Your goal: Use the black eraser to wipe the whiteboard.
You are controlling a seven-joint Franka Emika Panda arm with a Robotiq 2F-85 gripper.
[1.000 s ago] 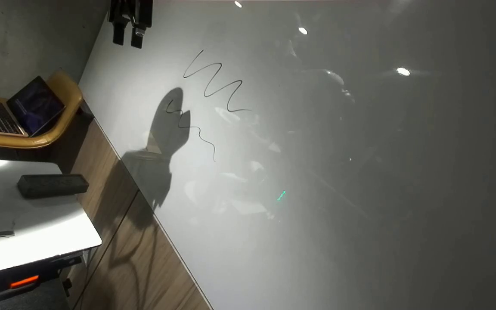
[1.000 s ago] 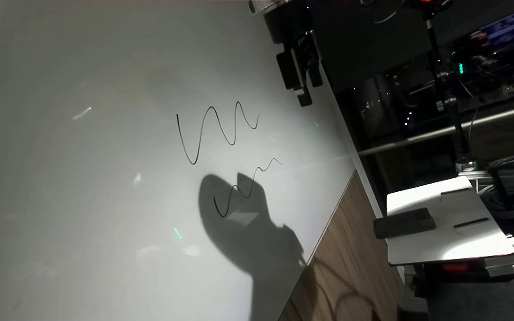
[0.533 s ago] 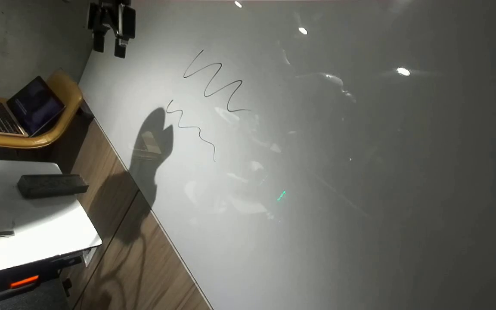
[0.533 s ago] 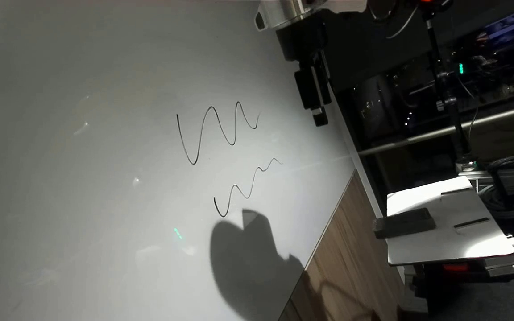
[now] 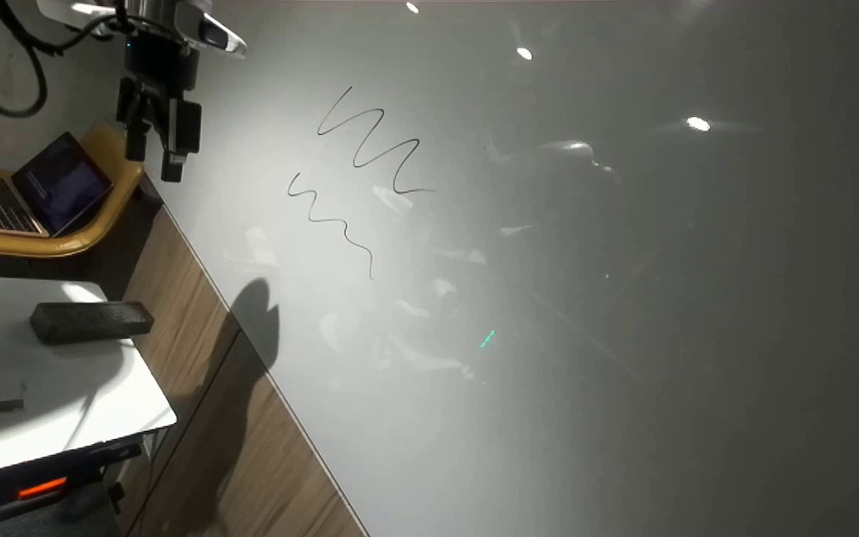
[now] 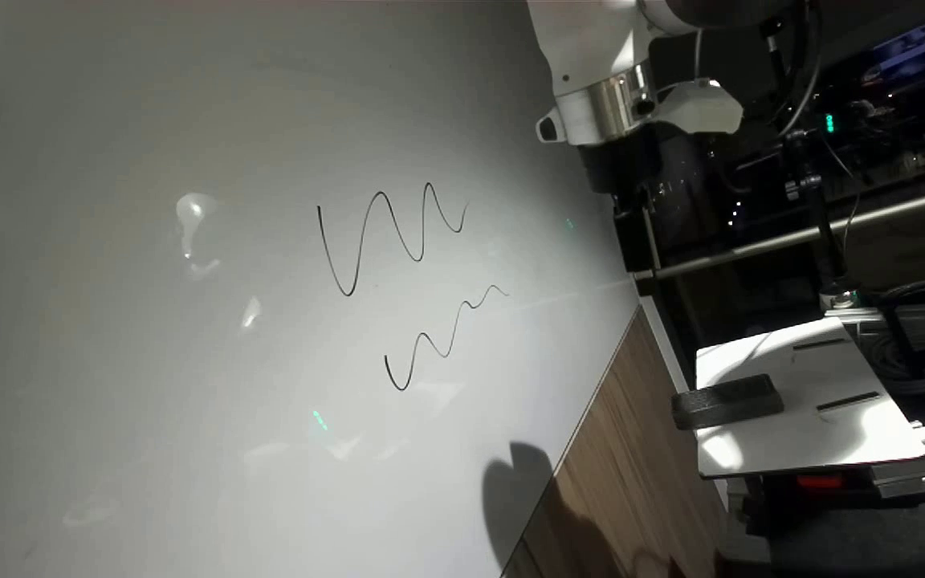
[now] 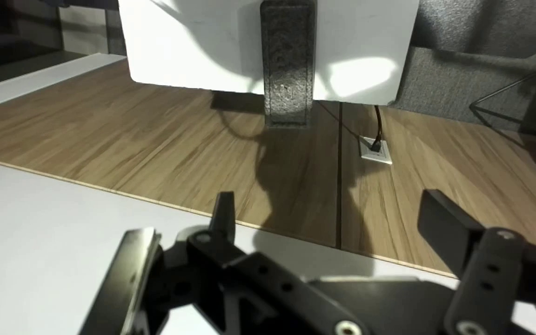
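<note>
Exterior view, left to right: I saw an open laptop (image 5: 42, 188) on a yellow chair (image 5: 126, 171); the black eraser (image 5: 92, 322), which lay on a small white tabletop (image 5: 124, 395) with one end projecting past the edge; the gripper (image 5: 153, 159), well apart from the eraser, its two fingers spread; and the glossy whiteboard (image 5: 564, 283), which bore two dark zigzag scribbles (image 5: 367, 138).

A laptop (image 5: 34, 195) sits open on a yellow chair (image 5: 122, 170); a black cord (image 7: 379, 122) plugs into a white outlet (image 7: 380, 157).
</note>
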